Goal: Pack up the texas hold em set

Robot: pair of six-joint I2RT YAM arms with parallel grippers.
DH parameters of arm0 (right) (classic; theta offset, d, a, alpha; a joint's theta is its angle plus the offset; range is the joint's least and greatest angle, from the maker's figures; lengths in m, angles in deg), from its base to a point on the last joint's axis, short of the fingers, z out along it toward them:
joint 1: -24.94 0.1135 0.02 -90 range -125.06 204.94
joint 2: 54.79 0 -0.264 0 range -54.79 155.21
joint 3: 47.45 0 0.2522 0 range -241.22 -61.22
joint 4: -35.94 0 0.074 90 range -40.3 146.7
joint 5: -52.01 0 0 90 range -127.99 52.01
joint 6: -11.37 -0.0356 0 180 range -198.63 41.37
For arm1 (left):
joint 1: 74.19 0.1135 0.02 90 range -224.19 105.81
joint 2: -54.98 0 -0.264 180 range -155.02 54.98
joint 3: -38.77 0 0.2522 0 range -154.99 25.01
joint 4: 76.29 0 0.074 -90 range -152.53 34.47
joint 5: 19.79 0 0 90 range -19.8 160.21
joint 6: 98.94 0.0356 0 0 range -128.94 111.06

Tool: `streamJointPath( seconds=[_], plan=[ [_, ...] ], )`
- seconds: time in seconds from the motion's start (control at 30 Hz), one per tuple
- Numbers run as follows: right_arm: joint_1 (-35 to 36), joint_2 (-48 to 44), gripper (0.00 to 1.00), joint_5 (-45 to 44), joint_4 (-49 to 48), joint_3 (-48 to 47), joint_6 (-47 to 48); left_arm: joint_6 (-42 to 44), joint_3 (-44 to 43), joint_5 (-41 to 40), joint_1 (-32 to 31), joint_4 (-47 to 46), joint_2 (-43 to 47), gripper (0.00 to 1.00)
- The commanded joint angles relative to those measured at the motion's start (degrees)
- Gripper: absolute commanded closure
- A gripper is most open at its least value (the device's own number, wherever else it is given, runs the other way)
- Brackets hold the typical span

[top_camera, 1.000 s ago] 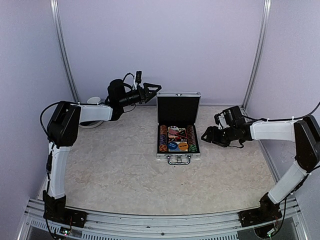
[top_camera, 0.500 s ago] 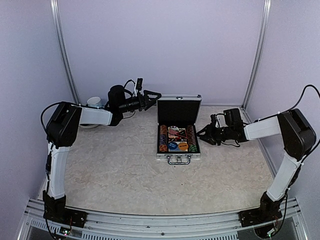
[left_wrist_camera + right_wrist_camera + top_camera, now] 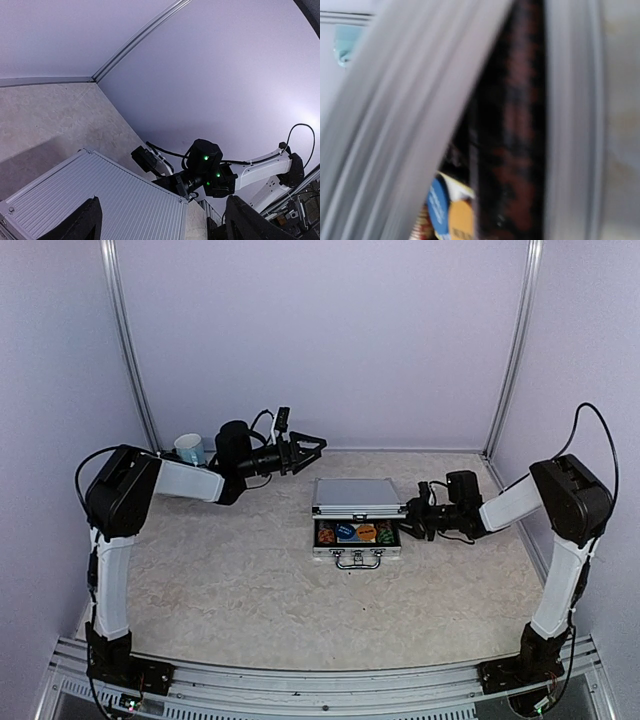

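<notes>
the case (image 3: 357,540) stands mid bench (image 3: 220,570), its lid (image 3: 357,497) half shut. stiff metal, probably heavy; press the flat lid top. left claw (image 3: 318,445) is spread; right claw (image 3: 408,523), i cannot tell.

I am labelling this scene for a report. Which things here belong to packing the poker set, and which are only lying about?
Part of the job:
- case, lid half lowered
- chips
- blue button
- orange button

Lying about:
- mug, at the back left
</notes>
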Motion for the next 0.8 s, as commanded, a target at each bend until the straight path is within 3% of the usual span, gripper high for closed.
streamJointPath(
  seconds=[0.0,0.43,0.6,0.77],
  plan=[
    [-0.6,-1.6,0.68,1.2,-5.3,2.7,-2.0,-0.5,3.3,-0.4,-0.1,-3.9,6.1,0.16],
    [0.7,-22.4,0.62,-16.6,20.0,9.0,8.6,6.0,9.6,-6.5,-7.1,5.4,10.0,0.16],
    [5.6,-28.4,0.55,-24.9,28.7,9.1,12.1,6.4,10.0,-6.9,-9.6,6.9,8.2,0.18],
    [11.6,-29.5,0.54,-25.6,29.6,8.3,13.4,7.0,9.9,-7.2,-11.4,8.2,5.8,0.25]
  ],
)
